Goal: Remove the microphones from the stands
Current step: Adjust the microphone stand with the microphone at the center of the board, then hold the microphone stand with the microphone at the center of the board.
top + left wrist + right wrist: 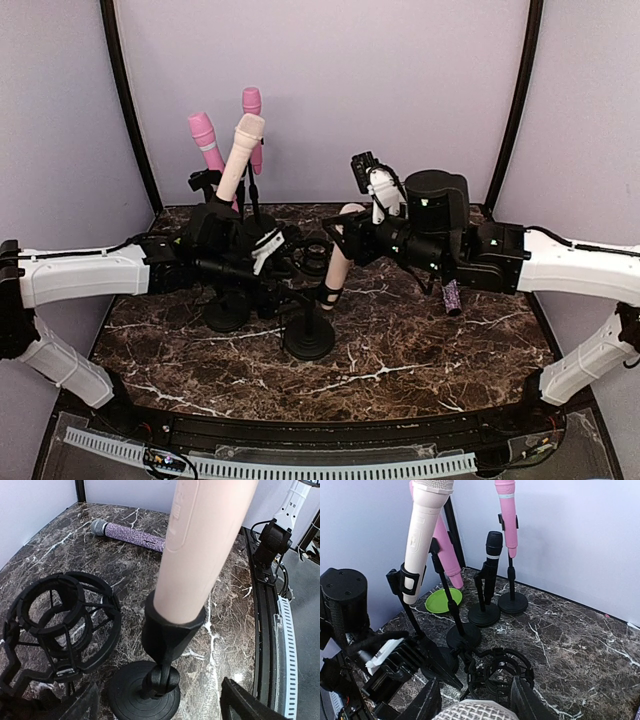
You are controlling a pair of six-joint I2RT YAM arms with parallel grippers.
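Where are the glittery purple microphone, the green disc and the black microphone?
glittery purple microphone point(135, 536): left wrist view, middle of its handle.
green disc point(443, 600): right wrist view, its flat centre.
black microphone point(493, 544): right wrist view, its head.

light: bright, even | shadows: soft | focus: sharp; microphone point(200, 545) close-up perhaps slightly blurred

This looks like a robot lab booth: plain pale walls point(320, 80) close around a dark brown marble-look table point(400, 350), with two white robot arms point(85, 275) fixed at its near edge
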